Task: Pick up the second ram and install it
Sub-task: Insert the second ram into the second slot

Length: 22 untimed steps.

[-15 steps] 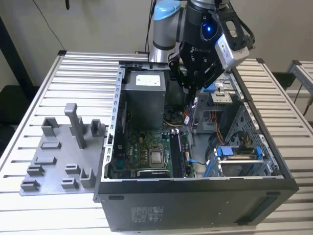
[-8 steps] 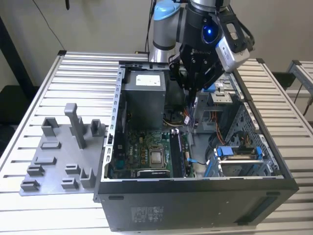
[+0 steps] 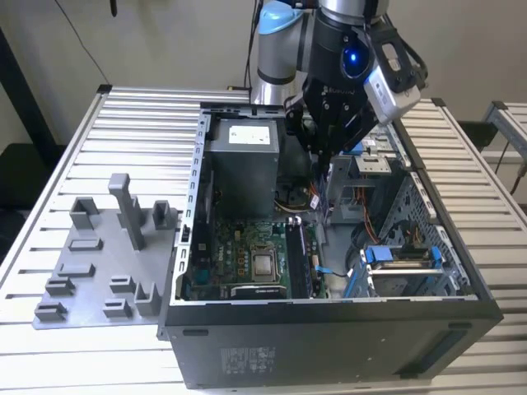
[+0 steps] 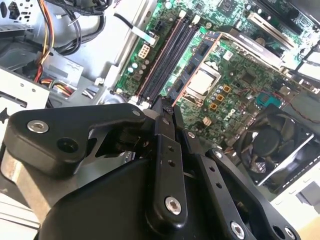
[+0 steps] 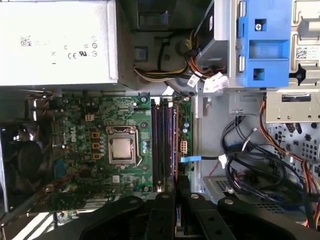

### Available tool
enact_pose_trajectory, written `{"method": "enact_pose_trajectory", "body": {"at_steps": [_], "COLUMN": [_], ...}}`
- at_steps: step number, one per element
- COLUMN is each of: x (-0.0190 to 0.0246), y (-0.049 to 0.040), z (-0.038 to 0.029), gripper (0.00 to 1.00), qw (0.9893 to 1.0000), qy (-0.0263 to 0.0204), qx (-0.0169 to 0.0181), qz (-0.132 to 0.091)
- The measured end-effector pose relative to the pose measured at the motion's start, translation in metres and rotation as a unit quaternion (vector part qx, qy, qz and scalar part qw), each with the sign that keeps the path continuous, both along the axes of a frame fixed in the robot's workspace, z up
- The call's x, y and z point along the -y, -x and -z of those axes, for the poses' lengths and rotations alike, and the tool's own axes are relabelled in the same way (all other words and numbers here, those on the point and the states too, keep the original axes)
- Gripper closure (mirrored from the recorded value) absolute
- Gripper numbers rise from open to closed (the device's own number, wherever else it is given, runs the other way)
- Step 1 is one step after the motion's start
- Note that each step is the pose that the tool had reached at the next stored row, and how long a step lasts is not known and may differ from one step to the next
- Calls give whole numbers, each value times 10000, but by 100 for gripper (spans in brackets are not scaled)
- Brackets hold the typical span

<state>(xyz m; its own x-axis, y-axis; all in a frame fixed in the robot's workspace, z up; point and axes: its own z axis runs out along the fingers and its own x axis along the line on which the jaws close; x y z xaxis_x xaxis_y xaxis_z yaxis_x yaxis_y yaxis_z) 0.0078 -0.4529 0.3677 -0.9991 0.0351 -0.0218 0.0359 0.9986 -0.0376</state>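
Gripper hangs over the open PC case, fingers pressed together on the second ram, a thin edge-on stick between them. Beyond: motherboard, its black RAM slots, the CPU socket. Farther: grey power supply.
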Motion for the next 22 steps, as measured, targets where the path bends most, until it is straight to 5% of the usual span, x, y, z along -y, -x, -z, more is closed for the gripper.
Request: {"method": "enact_pose_trajectory", "body": {"at_steps": [9, 22], "x": [0, -32], "y": [-5, -11], "z": [54, 277], "gripper": [86, 86], "qw": [10000, 9999], "qy": [-1, 26], "qx": [0, 0], "qz": [-71, -98]}}
